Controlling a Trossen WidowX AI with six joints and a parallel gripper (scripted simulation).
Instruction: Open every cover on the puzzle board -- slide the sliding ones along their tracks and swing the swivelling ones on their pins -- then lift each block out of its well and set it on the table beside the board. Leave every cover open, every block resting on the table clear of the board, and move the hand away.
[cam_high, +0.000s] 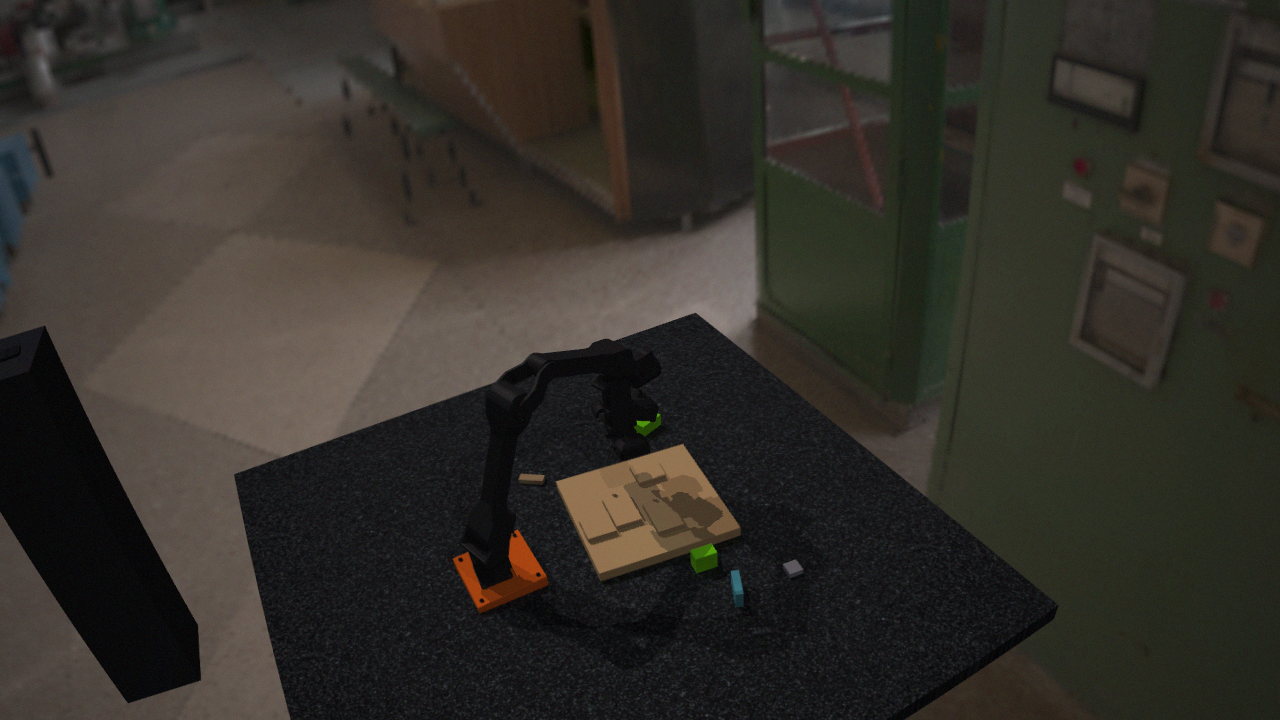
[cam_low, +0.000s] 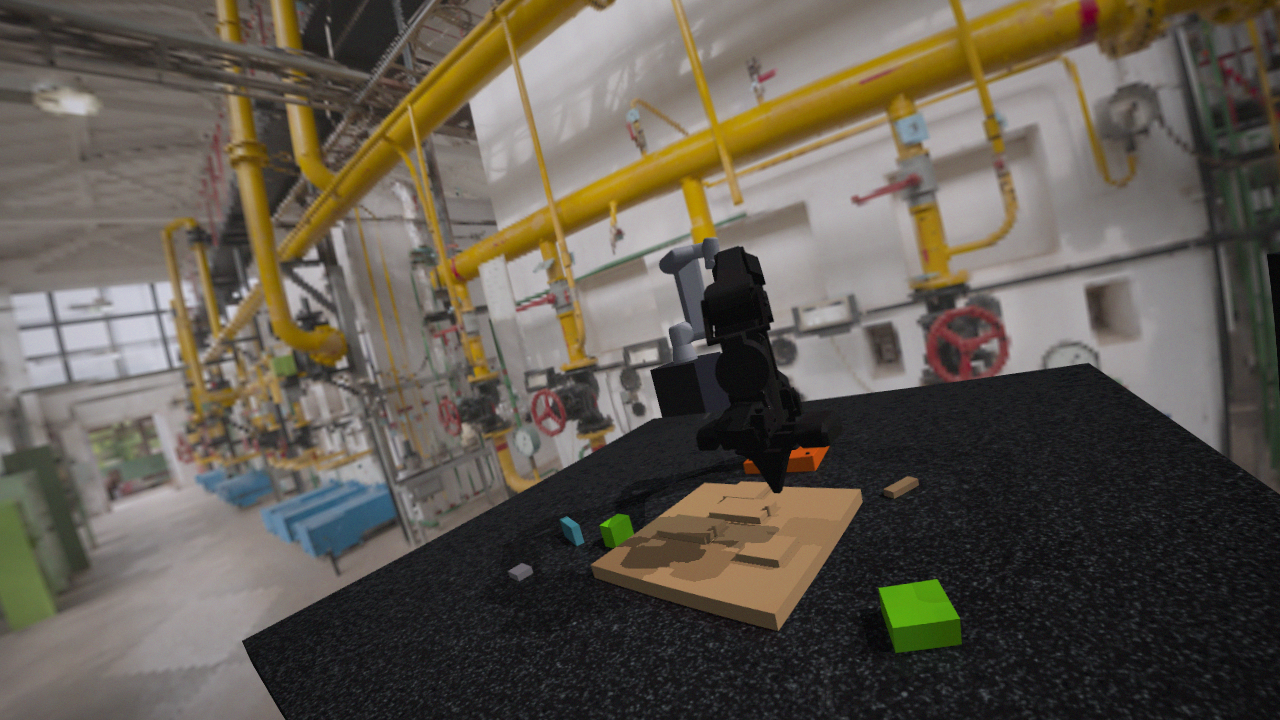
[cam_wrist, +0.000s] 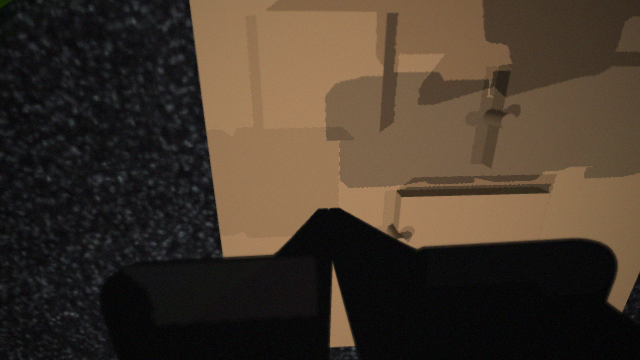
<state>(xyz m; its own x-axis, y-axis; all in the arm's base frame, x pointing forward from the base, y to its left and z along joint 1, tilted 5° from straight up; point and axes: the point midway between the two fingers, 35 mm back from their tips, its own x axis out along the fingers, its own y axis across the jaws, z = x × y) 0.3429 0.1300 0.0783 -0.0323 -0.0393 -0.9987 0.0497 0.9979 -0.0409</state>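
Note:
The tan puzzle board lies flat on the black table. Several raised tan covers sit on it, among them one near its middle and one toward the near side. Two cover pins show in the wrist view. Shadow hides the wells. My gripper is shut and empty, its tip pointing down just over the board's edge on the side of the large green block.
A small green block, a blue block and a grey block lie on the table off one board side. A tan block lies near the arm's orange base.

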